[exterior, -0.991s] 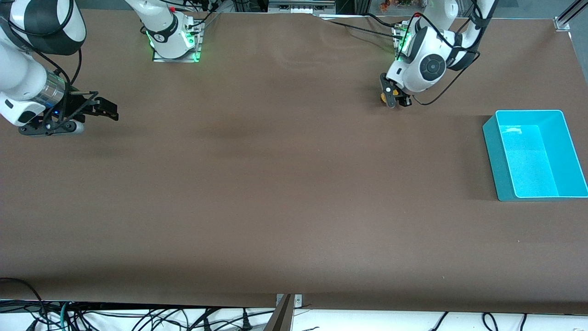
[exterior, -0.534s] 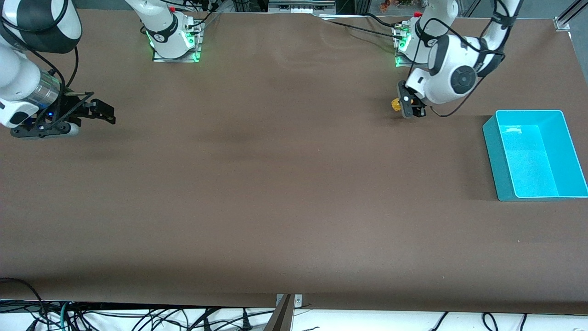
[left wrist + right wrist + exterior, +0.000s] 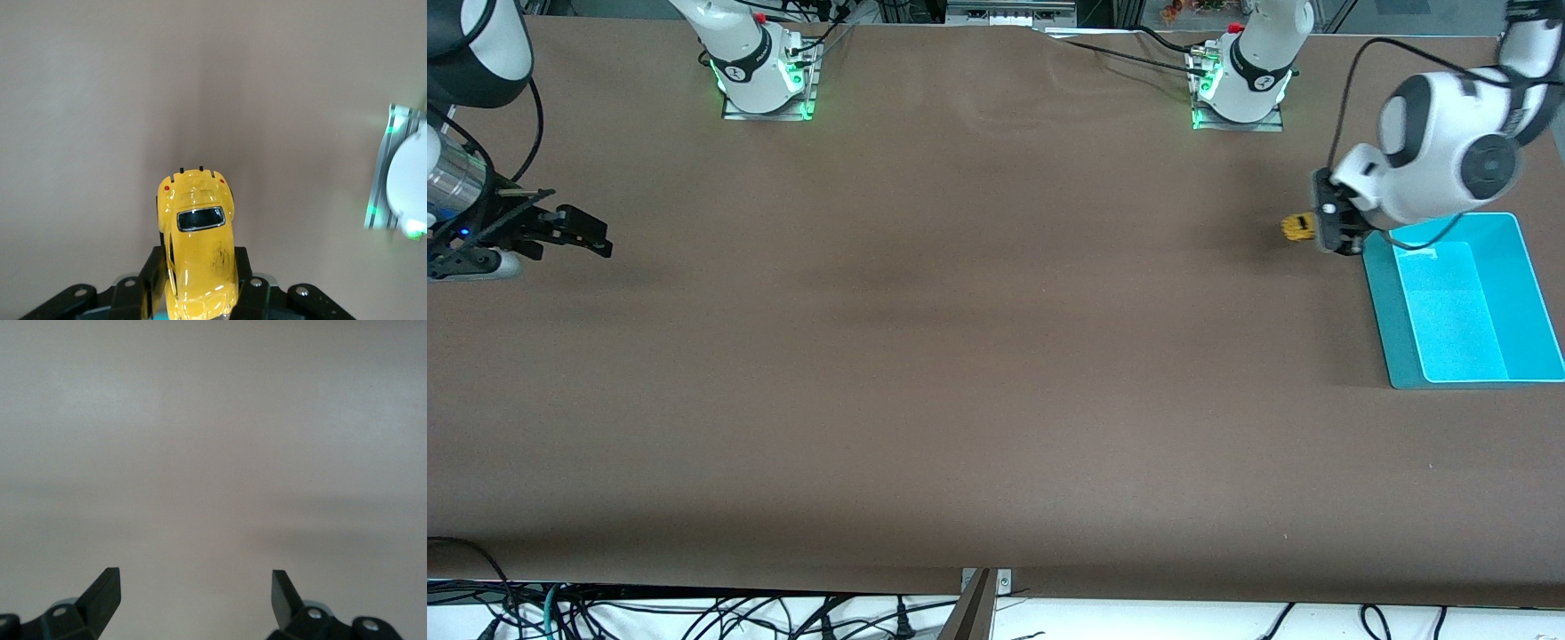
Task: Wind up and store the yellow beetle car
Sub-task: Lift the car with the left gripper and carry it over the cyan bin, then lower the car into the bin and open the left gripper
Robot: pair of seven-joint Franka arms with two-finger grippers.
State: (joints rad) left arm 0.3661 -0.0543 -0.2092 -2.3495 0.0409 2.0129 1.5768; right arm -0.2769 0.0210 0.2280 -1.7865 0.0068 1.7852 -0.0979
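The yellow beetle car [image 3: 1298, 228] hangs in the air, clamped by its sides in my left gripper [image 3: 1316, 229], which is shut on it just beside the rim of the teal bin [image 3: 1378, 293]. In the left wrist view the yellow beetle car [image 3: 198, 237] sticks out from between the black fingers [image 3: 150, 277], rear window facing the camera. My right gripper [image 3: 587, 236] waits open and empty over the bare table at the right arm's end; in the right wrist view its fingertips [image 3: 107, 590] stand wide apart over the brown mat.
The teal bin sits at the left arm's end of the table, its light blue floor [image 3: 1458, 311] holding nothing. The two arm bases [image 3: 765, 76] [image 3: 1240, 84] stand along the robots' edge. Cables [image 3: 694, 613] hang below the table's front edge.
My left gripper has carried the car from near its own base toward the left arm's end, up to the bin's rim. The right gripper has drawn back toward the right arm's end.
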